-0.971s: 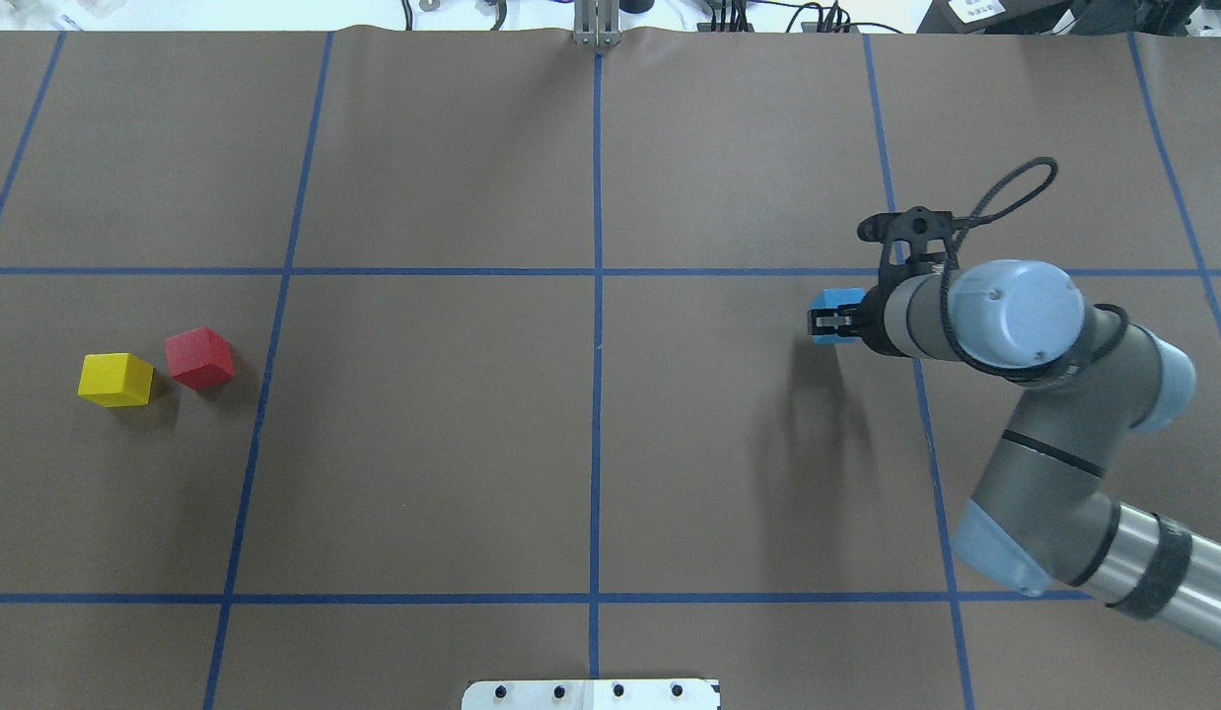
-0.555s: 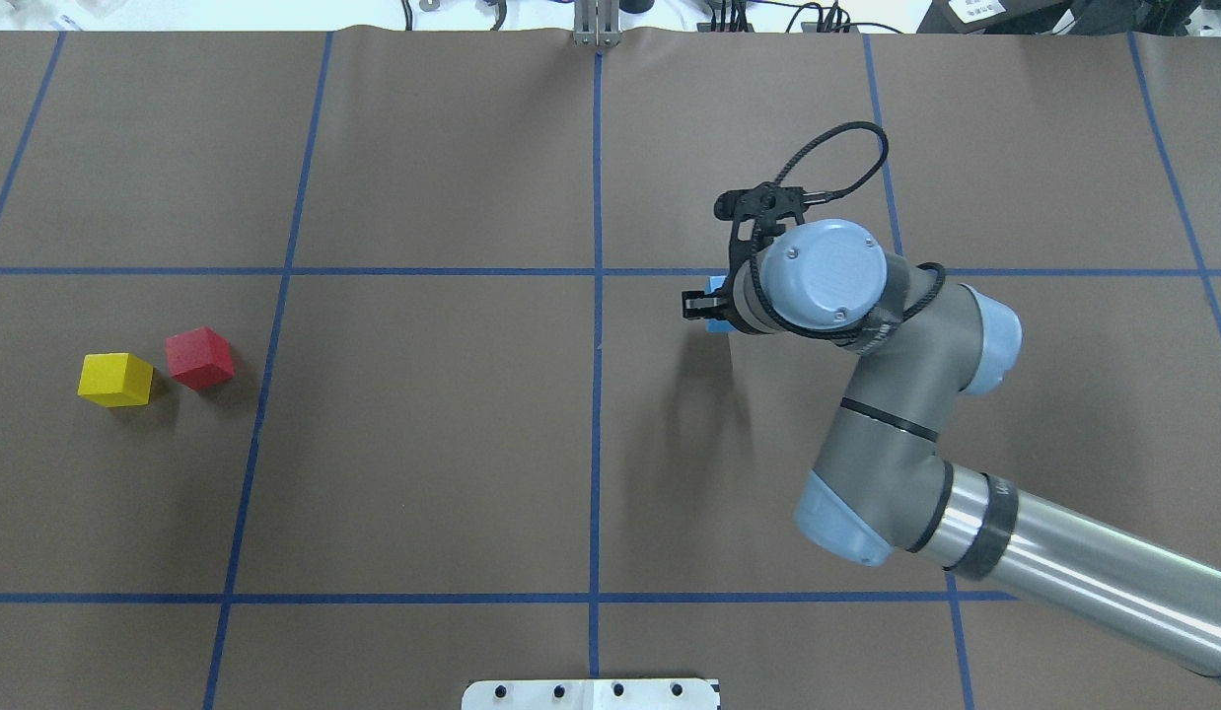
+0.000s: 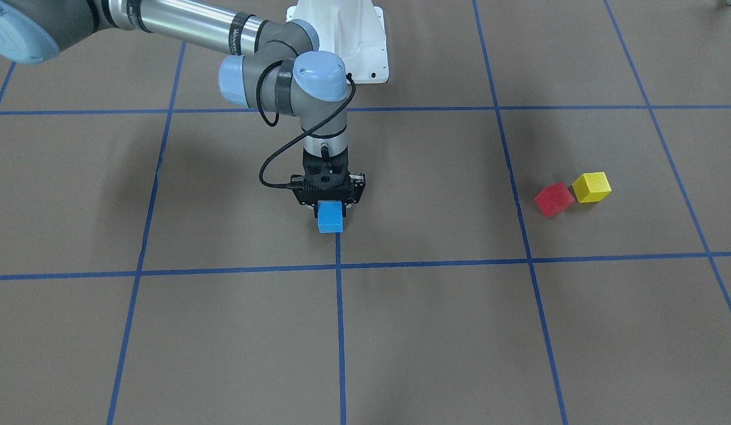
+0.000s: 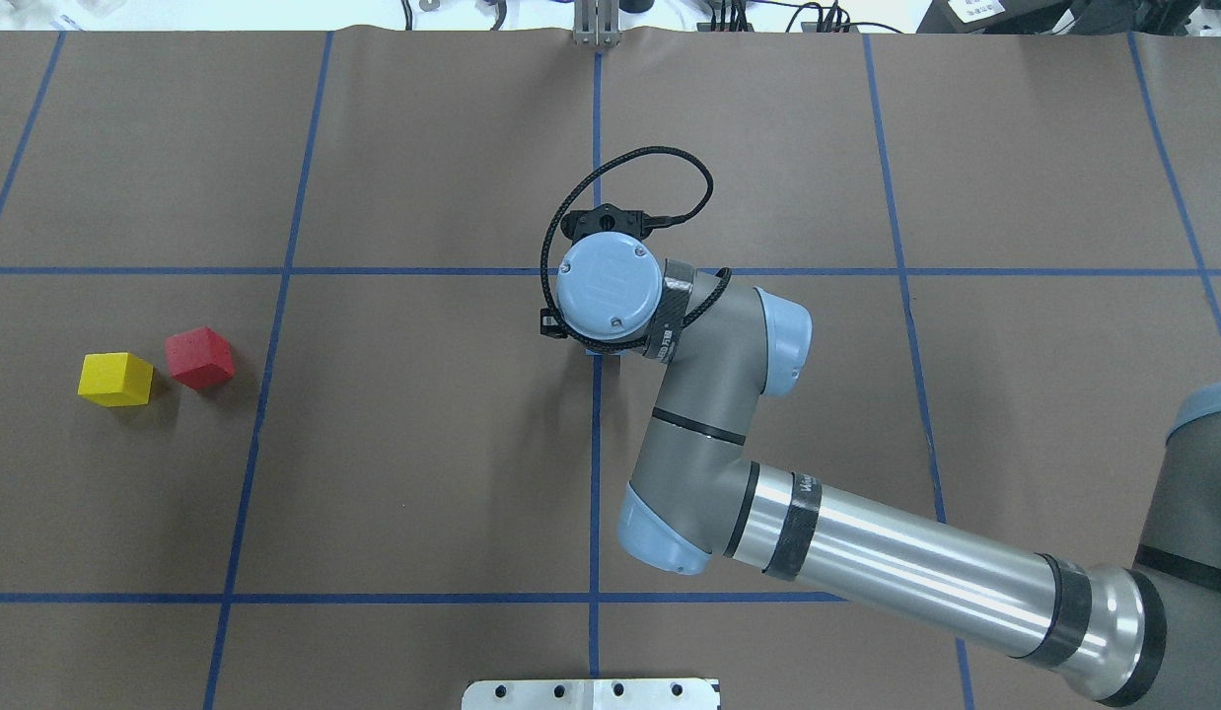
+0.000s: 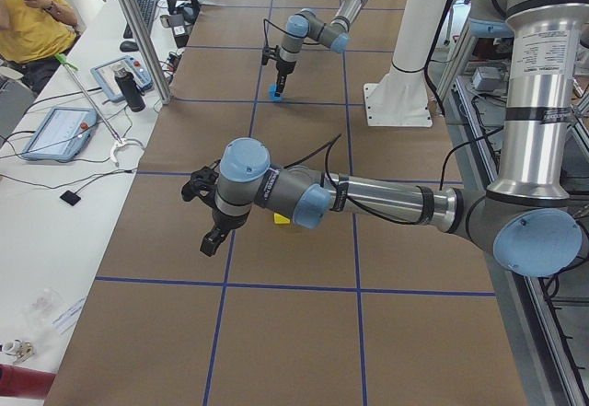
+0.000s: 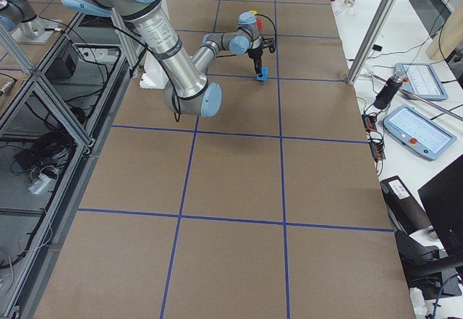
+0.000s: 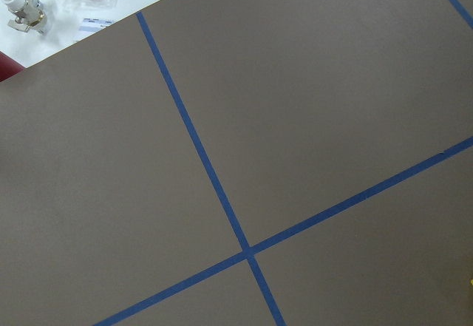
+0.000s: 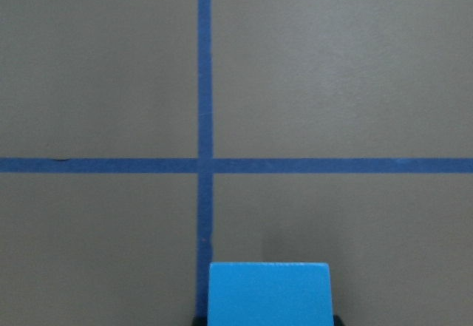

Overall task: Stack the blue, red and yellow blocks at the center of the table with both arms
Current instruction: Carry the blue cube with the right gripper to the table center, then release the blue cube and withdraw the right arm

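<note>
The right gripper (image 3: 329, 202) is clamped on the blue block (image 3: 330, 219), over the centre tape line and just short of the crossing. Whether the block touches the surface (image 3: 436, 330) cannot be told. It looks light, rigid and smooth, so it is probably best held on two flat opposite faces, near the middle. The red block (image 3: 554, 199) and the yellow block (image 3: 591, 187) lie just beside each other, well apart from it. Whether the left gripper (image 5: 211, 242) is released or clenched cannot be told.

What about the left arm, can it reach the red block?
Probably yes: the red block lies uncovered near the left arm, beside the yellow block; the right gripper is at the centre holding the blue block.
</note>
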Controlling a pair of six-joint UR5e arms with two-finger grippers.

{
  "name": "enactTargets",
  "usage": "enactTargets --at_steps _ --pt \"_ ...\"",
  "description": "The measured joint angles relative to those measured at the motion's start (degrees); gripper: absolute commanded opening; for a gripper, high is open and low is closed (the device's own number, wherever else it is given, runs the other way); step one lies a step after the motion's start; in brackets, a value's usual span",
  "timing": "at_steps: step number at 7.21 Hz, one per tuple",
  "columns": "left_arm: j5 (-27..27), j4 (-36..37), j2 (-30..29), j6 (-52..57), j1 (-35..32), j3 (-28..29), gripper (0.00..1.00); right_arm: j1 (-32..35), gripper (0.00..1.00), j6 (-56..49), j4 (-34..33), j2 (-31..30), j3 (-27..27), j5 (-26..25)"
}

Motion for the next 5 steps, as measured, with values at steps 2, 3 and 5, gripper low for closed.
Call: enactTargets --at_steps 2,3,5 --pt "0.0 0.0 0.1 0.0 0.0 0.0 1.0 -1.3 0.99 0.2 0.0 0.4 -0.7 -0.8" --pt "0.0 0.0 0.1 0.0 0.0 0.0 1.0 -1.5 1.0 0.3 0.0 0.3 -0.7 -1.4" --pt "0.0 0.0 0.1 0.0 0.0 -0.1 1.0 -1.6 1.0 0.3 0.0 0.2 -0.3 -2.6"
